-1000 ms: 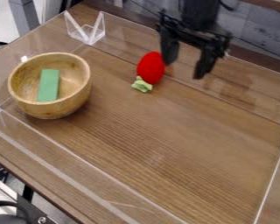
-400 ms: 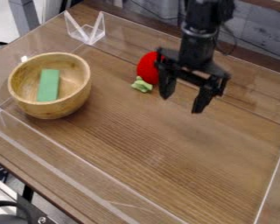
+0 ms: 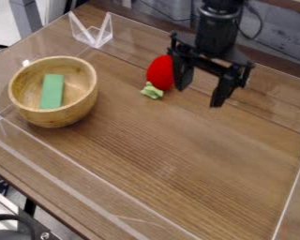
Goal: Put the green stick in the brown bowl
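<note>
A wooden table [image 3: 178, 159] fills most of the view, its grain running across the frame, and a low clear wall [image 3: 65, 192] edges it at the front and along the sides. No brand, label or writing can be read on anything here.

Taking the brown bowl [image 3: 52, 91] as the landmark: it sits near the table's left edge, round, light wood, thick-rimmed and upright. The arm [image 3: 219, 23] comes down from the top of the frame well to the right of the bowl, dark and roughly vertical. Its gripper [image 3: 202, 84] points straight down at the table, with the two black fingers [image 3: 221, 87] spread wide apart and nothing between them; the tips hang just above the wood and hold nothing.

Between the bowl and the gripper, closer to the gripper, lies a red strawberry toy [image 3: 160, 73] with small green leaves at its lower end, just beside the finger nearer the bowl. Whether it touches that finger cannot be told.

Behind the bowl, toward the table's far edge, stands a small clear folded piece [image 3: 93, 31].

The green stick [image 3: 52, 90] lies inside the bowl, flat on its floor, its long side running front to back.
</note>
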`<state>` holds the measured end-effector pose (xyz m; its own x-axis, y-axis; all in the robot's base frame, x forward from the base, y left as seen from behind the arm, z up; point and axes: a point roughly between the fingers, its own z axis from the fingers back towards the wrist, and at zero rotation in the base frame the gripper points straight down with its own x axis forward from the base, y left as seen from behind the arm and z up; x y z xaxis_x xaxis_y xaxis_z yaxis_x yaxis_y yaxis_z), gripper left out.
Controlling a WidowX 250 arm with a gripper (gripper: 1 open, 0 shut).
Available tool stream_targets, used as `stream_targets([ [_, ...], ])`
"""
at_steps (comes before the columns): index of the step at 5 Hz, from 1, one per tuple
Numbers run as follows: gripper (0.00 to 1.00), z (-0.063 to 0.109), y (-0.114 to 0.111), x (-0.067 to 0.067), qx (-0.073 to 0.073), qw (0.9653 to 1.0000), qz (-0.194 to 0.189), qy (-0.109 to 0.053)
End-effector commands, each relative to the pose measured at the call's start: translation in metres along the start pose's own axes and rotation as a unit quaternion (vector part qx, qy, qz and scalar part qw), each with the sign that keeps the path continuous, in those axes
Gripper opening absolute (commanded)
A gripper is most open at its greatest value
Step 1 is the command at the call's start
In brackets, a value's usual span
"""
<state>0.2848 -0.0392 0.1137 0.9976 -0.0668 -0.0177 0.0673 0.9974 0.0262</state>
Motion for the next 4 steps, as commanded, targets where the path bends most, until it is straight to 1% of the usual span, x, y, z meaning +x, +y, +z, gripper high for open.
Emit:
stream_targets([
  [1,1.00,0.011,0.005,0.000,0.001,0.9996,0.003,-0.027],
  [2,1.00,0.003,0.009,0.001,0.002,0.9997,0.004,-0.026],
  [3,1.00,0.000,0.012,-0.010,0.003,0.9996,0.000,-0.027],
  [4,1.00,0.003,0.015,-0.013,0.006,0.9994,-0.003,-0.033],
])
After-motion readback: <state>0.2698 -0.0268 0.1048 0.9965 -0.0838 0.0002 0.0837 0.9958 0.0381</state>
